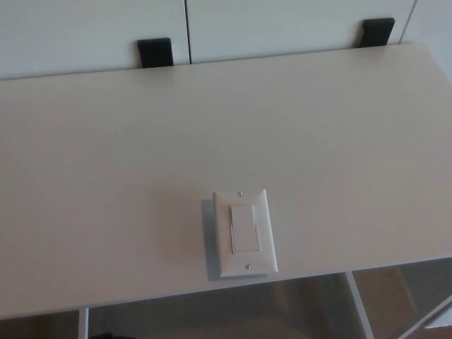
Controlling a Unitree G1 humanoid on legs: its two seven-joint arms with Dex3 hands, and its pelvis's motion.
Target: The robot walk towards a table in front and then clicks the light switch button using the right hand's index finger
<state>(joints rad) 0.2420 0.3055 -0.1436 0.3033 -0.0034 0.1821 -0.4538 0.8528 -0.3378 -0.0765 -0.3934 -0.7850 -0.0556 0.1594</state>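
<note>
A white light switch plate (244, 233) with a rocker button (243, 229) lies flat on the pale table (212, 127), close to the table's front edge and a little right of centre. Two small screws mark its top and bottom. Only a dark sliver of my left hand shows in the head view.
Two black brackets (155, 51) (377, 31) stand at the table's far edge against a white panelled wall (212, 25). Below the front edge I see the white table legs (359, 304) and the floor.
</note>
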